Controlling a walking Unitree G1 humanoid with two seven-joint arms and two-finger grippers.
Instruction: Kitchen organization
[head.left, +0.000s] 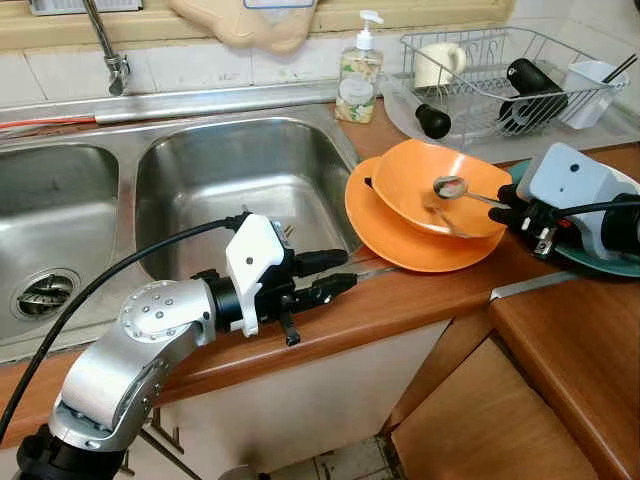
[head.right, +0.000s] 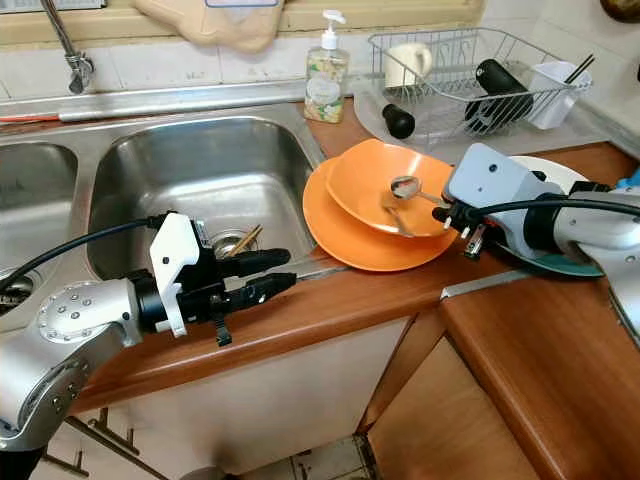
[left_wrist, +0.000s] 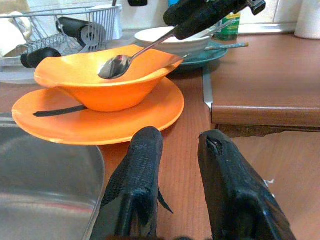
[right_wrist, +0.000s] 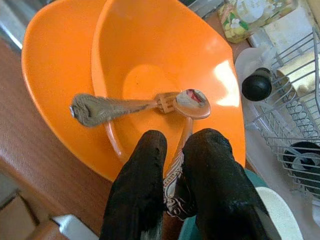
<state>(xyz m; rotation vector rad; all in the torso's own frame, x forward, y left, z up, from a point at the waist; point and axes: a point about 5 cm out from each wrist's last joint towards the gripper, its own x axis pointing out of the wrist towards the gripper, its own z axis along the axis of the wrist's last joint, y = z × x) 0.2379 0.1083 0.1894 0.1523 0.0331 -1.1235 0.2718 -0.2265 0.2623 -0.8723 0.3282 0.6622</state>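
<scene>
Wooden countertop runs along a steel double sink, tiled wall behind, dish rack and soap bottle at the back. You've got an orange plate on the counter just right of the sink, and an orange bowl sitting on it, tipped a bit. A teal plate with a white bowl on it lies under your right arm.

Your right gripper has its fingers clenched on the spoon handle. Spoon is held over the bowl, above the inside, long axis running from the gripper toward the sink side, scoop end pointing away from the gripper, tilted lower than the handle. A fork lies in the bowl, handle out over the rim; from the wrist view its tines sit right by the spoon's scoop, can't tell if touching.

Your left gripper hovers at the counter edge by the sink corner, fingers parted, nothing between them, pointing at the plate.
</scene>
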